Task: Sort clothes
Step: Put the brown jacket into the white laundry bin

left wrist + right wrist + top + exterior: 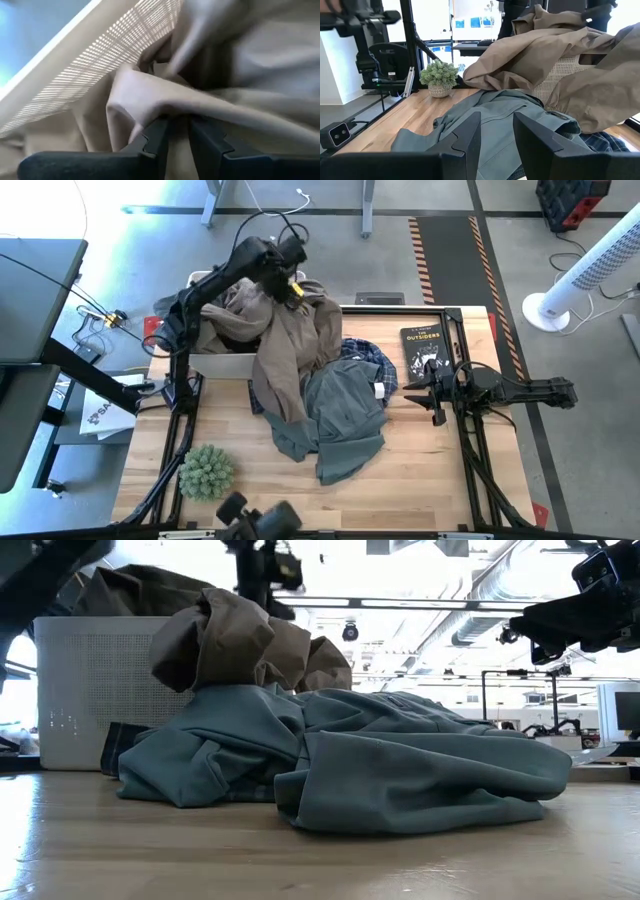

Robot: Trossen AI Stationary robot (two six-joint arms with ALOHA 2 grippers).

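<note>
The taupe-brown garment [290,340] is draped over the white basket's [225,365] rim and trails onto the table. My left gripper [290,285] is above the basket's far right corner, part open at this garment. The grey-green T-shirt [335,415] lies crumpled on the table, partly over the blue plaid shirt [368,360]. My right gripper [415,390] hovers open and empty at the table's right, beside the T-shirt. The thin white garment is out of view. My left gripper has its two fingers apart at a fold of the taupe-brown garment [170,107], over the basket. The cloth bunches up at the fingertips [159,127]. The rest of the garment hangs down over the basket's rim and onto the table.
A black book [424,350] lies at the table's far right. A small potted plant [206,470] stands at the near left. The wooden table top [420,470] is bare at the near right.
</note>
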